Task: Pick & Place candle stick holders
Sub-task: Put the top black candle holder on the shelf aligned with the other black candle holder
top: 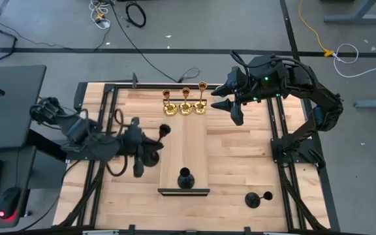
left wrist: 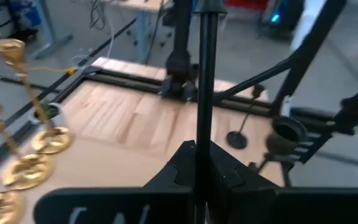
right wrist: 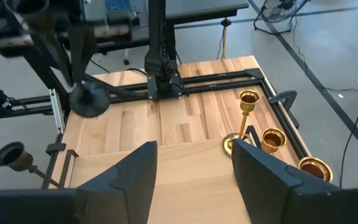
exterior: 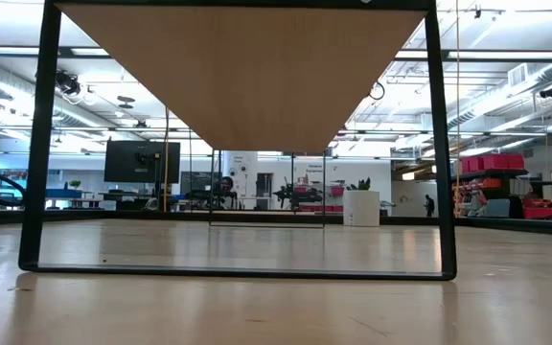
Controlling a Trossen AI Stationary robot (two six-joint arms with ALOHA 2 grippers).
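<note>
at table's left, left tool (top: 155, 145) clenched on black candle holder (top: 164, 130), right tool (top: 232, 109) released, no readable writing

Light wooden plank table (top: 240, 163) edged by black metal frame rails (top: 273, 124). Pale raised wooden board (top: 183, 147) runs down table middle. Grey floor around, black cables (top: 136, 13), yellow cable (top: 312, 29), white cable coil (top: 346, 53). Dark desk (top: 8, 104) at left, red-lit mouse (top: 8, 203). Low view: black rectangular frame (exterior: 41, 144), distant monitor (exterior: 142, 161).

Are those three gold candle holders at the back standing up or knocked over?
Standing up. The three gold candle holders rest on round bases, stems vertical, cups on top; the right tool hangs open nearby.
</note>
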